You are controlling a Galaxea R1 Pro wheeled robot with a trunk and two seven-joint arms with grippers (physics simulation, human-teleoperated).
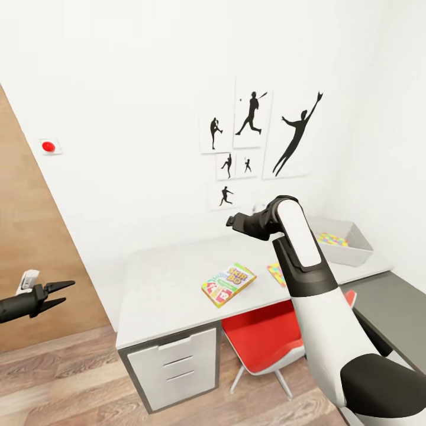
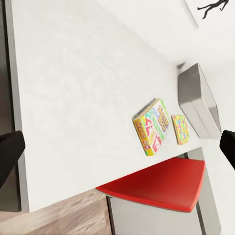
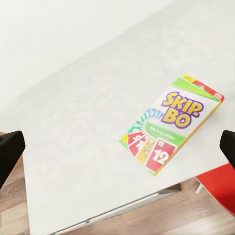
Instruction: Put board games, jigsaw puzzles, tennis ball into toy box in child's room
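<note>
Both grippers hang wide open and empty: the right gripper (image 1: 232, 221) above the table (image 1: 160, 272), far of the Skip-Bo box (image 1: 228, 284); the left gripper (image 1: 64, 294) left of the table.

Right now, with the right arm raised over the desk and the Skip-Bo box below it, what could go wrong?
1. The orange-green Skip-Bo board game box lies near the front edge of the pale grey-white desk; a sliding contact might push it off.
2. The multicolour jigsaw puzzle square lies close beside the box, so wide jaws may disturb it.
3. The white right forearm hides part of that puzzle in the head view, which could hamper aiming.
</note>
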